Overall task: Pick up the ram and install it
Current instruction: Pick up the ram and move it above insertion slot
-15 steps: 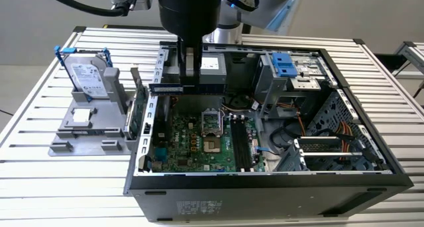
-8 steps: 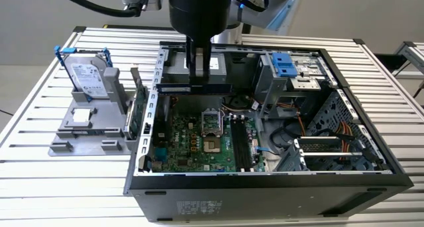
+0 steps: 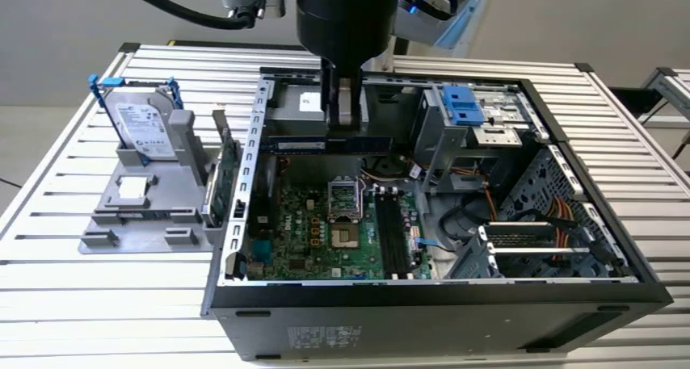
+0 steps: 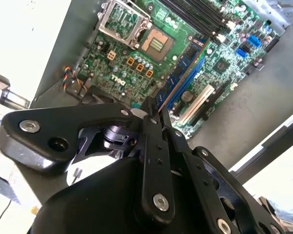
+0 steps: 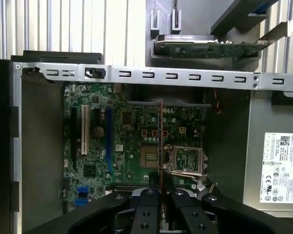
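Pincer [image 3: 345,125] pressed together on the ram [image 3: 300,145], gripping it around mid-length from above. The ram is up in the air inside the open case [image 3: 431,282], not seated, with its long sides sticking out to either side of the fingers. In the second wrist view the ram [image 4: 181,68] runs out from the fingertips over the motherboard [image 4: 122,68]. In the first wrist view it shows edge-on as a thin line [image 5: 159,141] straight ahead of the pincer [image 5: 160,187]. The memory slots [image 3: 393,236] are below the pincer and off to one side of it, past the CPU socket [image 3: 342,195]. In the second wrist view the slots [image 4: 205,12] lie beyond the ram's far end. The ram looks crosswise to the slots, so the step in hand reads as carry and align, and doing it well probably means a quarter turn at the wrist before any descent. Keep the stick upright with the contact edge down, centre it over one slot along its whole length, then go straight down with even pressure. Can't tell the notch side or whether the slot latches are open, so check both. Risks: the ram slipping or tilting in the grip, or a corner clipping the socket or the cables [image 3: 490,203] beside the pincer. The green card [image 5: 205,48] sits outside the case, well apart from the pincer.
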`<state>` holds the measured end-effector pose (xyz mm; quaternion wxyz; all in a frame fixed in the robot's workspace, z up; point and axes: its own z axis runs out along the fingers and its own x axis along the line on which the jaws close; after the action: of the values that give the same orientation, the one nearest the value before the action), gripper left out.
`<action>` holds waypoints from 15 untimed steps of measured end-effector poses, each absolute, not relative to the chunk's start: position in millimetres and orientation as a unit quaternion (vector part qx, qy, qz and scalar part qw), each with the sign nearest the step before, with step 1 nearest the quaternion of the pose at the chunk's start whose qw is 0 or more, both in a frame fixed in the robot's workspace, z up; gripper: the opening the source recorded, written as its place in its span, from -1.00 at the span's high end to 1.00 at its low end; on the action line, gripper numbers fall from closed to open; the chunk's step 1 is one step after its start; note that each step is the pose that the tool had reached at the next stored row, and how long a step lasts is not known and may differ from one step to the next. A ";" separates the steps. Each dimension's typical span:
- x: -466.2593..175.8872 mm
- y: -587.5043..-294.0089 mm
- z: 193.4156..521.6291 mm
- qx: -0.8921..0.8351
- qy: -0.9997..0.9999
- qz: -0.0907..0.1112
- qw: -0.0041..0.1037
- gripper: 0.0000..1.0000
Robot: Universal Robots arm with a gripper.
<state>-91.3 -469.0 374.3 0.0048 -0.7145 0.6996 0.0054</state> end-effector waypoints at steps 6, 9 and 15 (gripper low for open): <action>-81.6 -469.0 374.3 -0.715 0.700 0.005 0.005 1.00; -77.0 -469.0 374.4 -0.715 0.700 0.005 0.005 1.00; -68.5 -469.1 374.3 -0.715 0.700 0.005 0.005 1.00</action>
<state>-68.5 -469.1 374.3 0.0048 -0.7145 0.6996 0.0054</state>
